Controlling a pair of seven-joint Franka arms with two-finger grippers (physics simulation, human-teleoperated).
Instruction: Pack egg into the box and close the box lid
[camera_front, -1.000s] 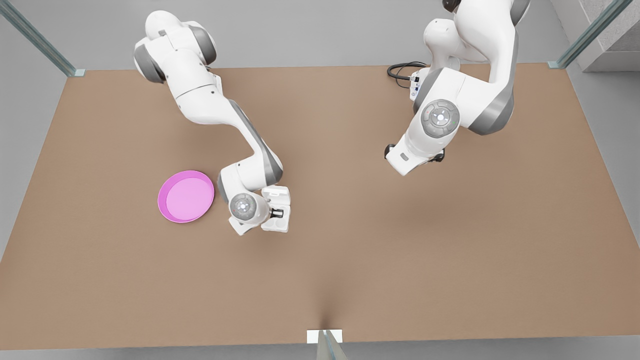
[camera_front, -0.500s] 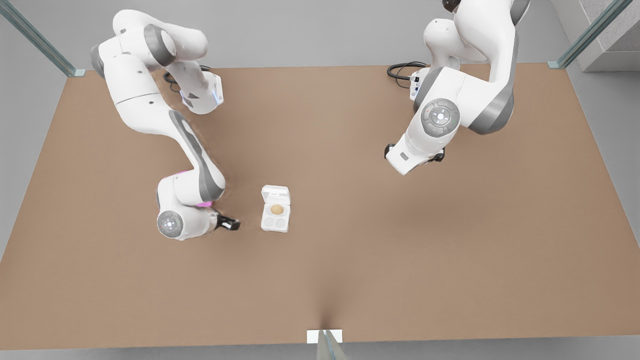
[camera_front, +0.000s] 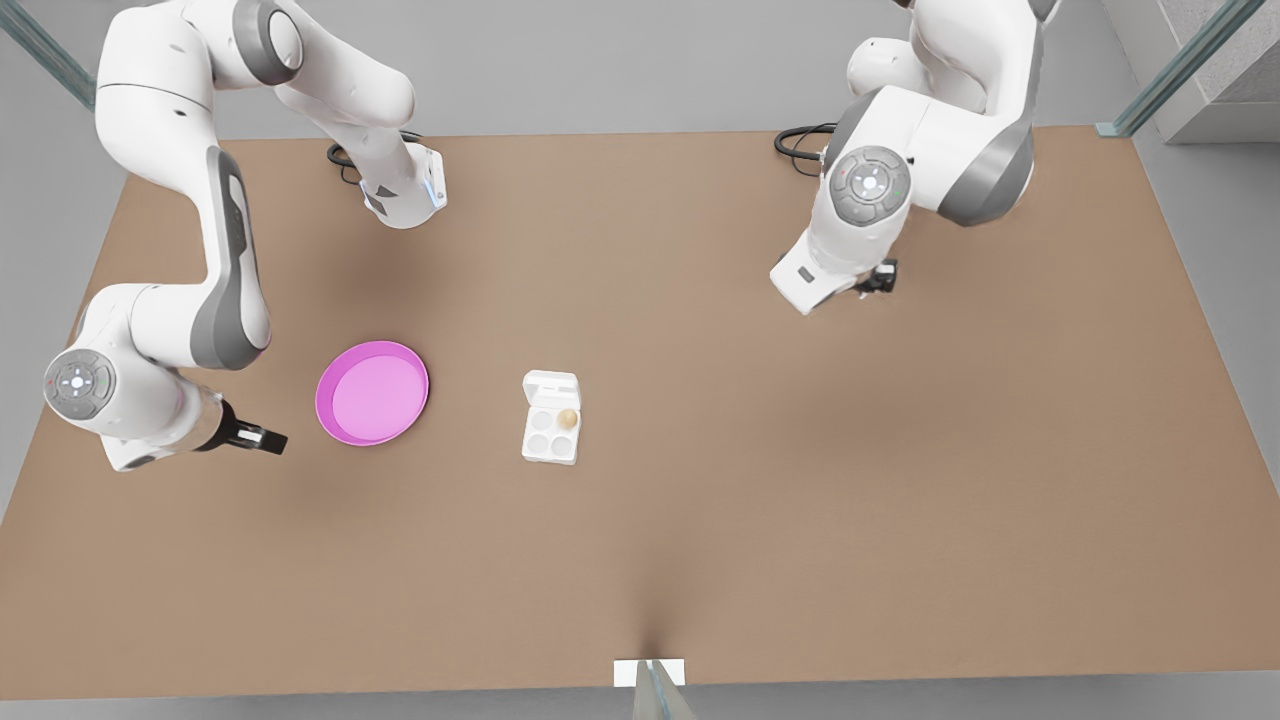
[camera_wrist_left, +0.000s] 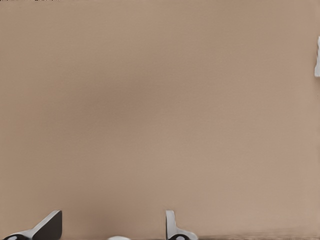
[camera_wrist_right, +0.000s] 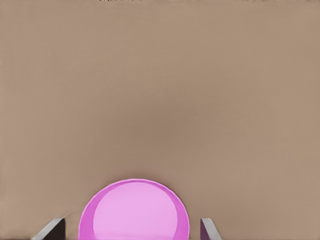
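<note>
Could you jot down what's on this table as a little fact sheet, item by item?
egg: sits in one cup of the box, on the lid side
box: white, four cups, three empty
box lid: open
pink plate: empty, to the front view's left of the box
right gripper: open, beside the plate, holding nothing
left gripper: open, far from the box, holding nothing
table: brown
</note>
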